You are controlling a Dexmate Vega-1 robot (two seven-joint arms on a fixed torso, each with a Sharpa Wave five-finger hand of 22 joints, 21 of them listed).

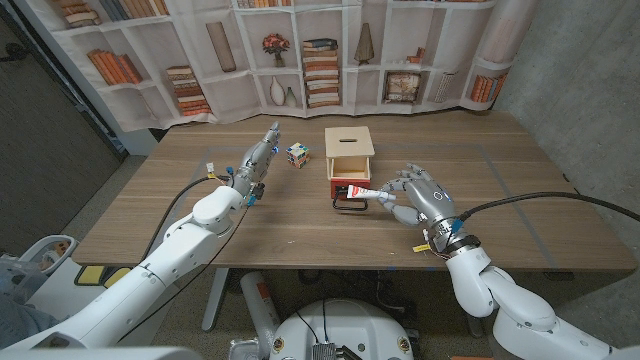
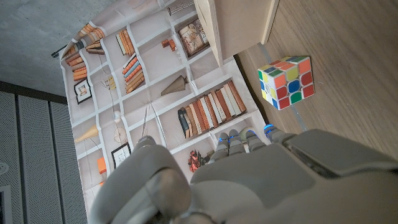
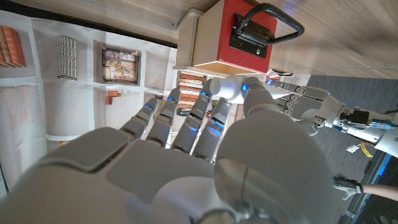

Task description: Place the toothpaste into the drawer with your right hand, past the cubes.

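Centrally on the table, the toothpaste was held pinched in the right hand over the pulled-out red drawer of the wooden box. Beside the box lay a Rubik's cube, near the left hand, whose fingers were extended and gripped nothing.

1. One toothpaste tube, held in the right hand.
2. One cube, many-coloured, on the table.
3. One wooden box with one red drawer pulled out, and one black handle on the drawer front.
4. Two robot hands: the left hand and the right hand.
5. One wooden table.
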